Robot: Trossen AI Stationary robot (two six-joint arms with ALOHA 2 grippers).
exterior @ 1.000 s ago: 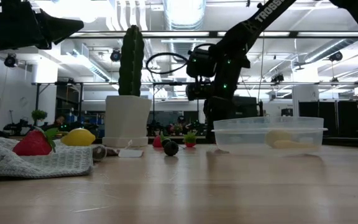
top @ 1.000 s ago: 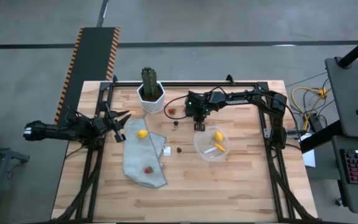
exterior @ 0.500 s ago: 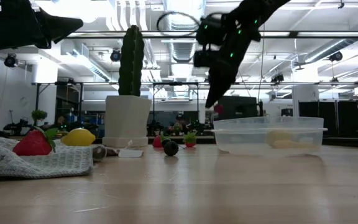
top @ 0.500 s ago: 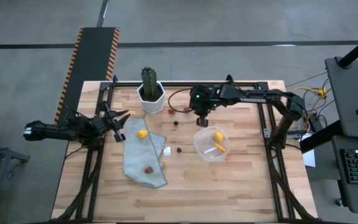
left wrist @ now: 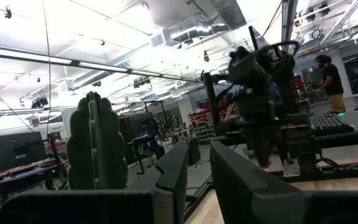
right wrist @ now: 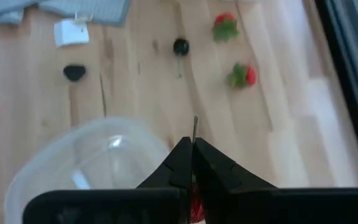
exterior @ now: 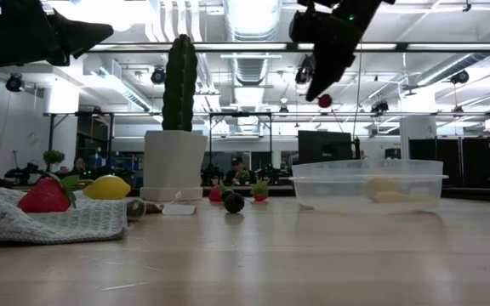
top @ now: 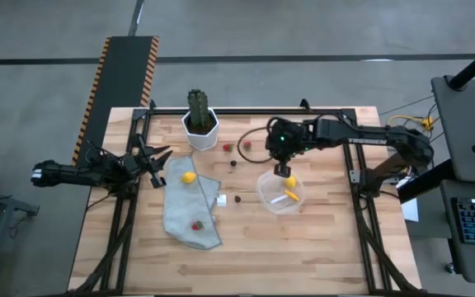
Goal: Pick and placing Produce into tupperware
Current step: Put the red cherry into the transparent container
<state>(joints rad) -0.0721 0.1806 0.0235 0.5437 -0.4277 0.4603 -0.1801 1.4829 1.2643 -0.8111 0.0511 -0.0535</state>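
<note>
My right gripper (top: 280, 171) is up in the air over the far rim of the round clear tupperware (top: 280, 191), shut on a small red berry (exterior: 324, 101). In the tupperware lie a yellow lemon (top: 290, 181) and an orange stick (top: 291, 195). A second lemon (top: 189, 176) and a strawberry (top: 195, 224) rest on a grey cloth (top: 190, 206). Two red berries (top: 246, 146) and two dark ones (top: 234, 162) lie on the bare wood. My left gripper (top: 157, 163) waits at the table's left edge, open on nothing. My right gripper pinches the red berry between its two fingertips (right wrist: 183, 149). A thin stem (right wrist: 195, 126) pokes out past the tips, and the red body (right wrist: 194, 198) shows under the fingers. The fingers slant down from above. The berry is lifted clear, high above the tupperware.
A cactus in a white pot (top: 199, 122) stands at the far edge, left of centre. A small white tag (top: 221, 200) lies beside the cloth. The near half of the table is mostly bare wood. Black frame rails run along the left and right sides.
My right gripper has risen steeply from near the table top, carrying the red berry clear of the wood. It has also shifted a little toward the table's right edge and now hangs over the tupperware's far rim.
</note>
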